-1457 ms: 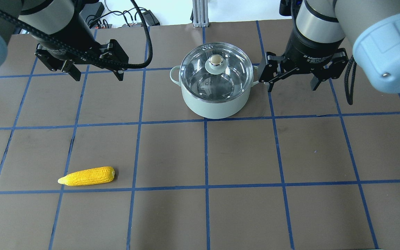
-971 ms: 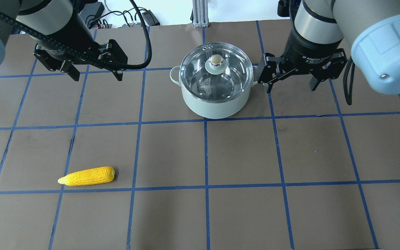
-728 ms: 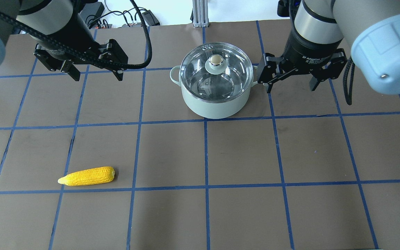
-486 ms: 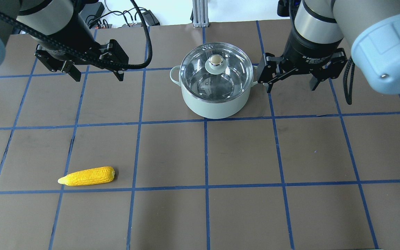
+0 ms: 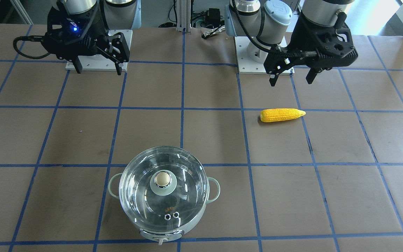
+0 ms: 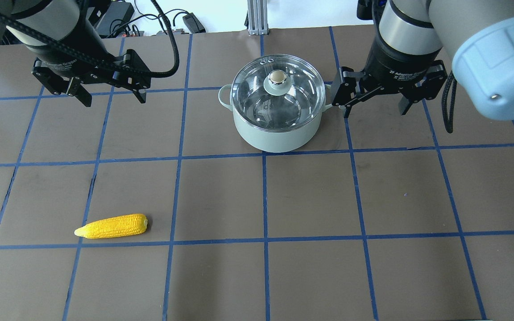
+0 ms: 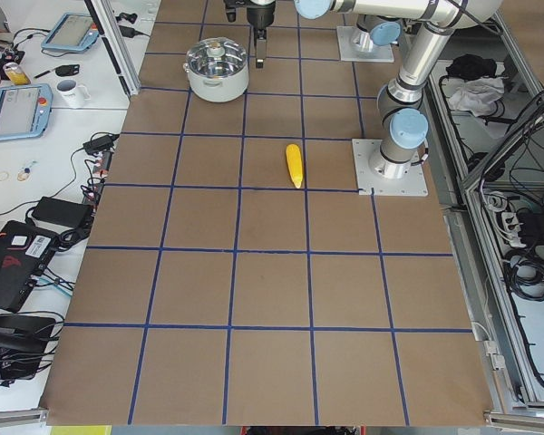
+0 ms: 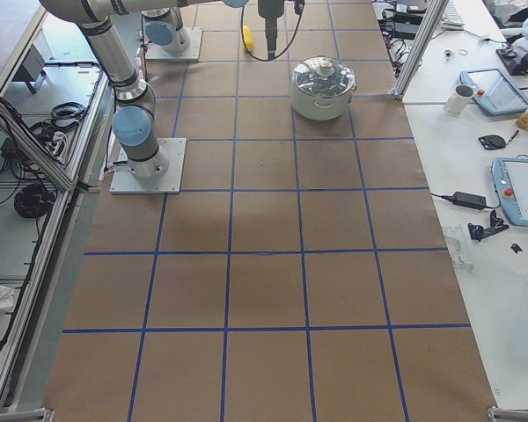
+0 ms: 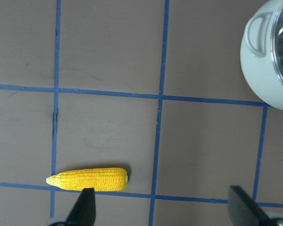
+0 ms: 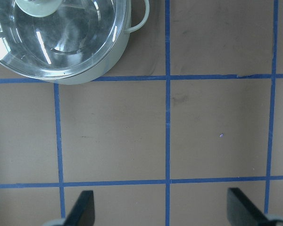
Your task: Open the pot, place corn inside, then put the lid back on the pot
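The pot (image 6: 277, 129) stands at the table's far middle with its glass lid (image 6: 257, 96) on it; the lid's beige knob (image 6: 277, 77) is at its centre. Both show in the front view, pot (image 5: 164, 234) and lid (image 5: 136, 189). The corn (image 6: 112, 226) lies on the table at the near left, also in the front view (image 5: 281, 114) and the left wrist view (image 9: 87, 179). My left gripper (image 6: 109, 92) is open and empty, high above the far left. My right gripper (image 6: 375, 107) is open and empty, just right of the pot.
Brown table cover with a blue tape grid (image 6: 263, 196). Cables and a metal post (image 6: 257, 18) lie beyond the far edge. Arm base plates (image 5: 96, 52) sit at the robot's side. Side benches hold tablets and a mug (image 8: 462, 98).
My left gripper has shifted to the left and a little away from the pot. The right gripper, pot, lid and corn have stayed put.
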Controlling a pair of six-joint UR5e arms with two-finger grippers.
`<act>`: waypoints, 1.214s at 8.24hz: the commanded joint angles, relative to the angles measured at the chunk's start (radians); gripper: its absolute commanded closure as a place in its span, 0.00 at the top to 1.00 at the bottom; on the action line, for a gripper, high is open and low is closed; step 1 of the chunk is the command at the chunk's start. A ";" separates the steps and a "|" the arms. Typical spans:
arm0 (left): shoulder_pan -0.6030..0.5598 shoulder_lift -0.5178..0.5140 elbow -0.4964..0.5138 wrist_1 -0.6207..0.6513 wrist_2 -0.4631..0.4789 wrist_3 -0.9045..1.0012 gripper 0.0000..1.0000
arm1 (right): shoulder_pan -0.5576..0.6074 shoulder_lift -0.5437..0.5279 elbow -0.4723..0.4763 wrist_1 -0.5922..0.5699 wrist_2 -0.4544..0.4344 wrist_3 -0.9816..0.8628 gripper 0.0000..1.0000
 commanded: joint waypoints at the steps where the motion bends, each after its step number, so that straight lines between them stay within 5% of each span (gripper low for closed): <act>1: 0.168 0.003 -0.050 -0.010 -0.003 -0.086 1.00 | 0.000 0.001 -0.002 0.006 0.004 -0.007 1.00; 7: 0.275 -0.009 -0.211 -0.024 0.005 -0.530 1.00 | 0.000 0.015 -0.005 -0.051 0.005 -0.041 1.00; 10: 0.278 0.005 -0.296 -0.038 0.007 -0.718 1.00 | 0.003 0.230 -0.136 -0.206 0.007 0.028 1.00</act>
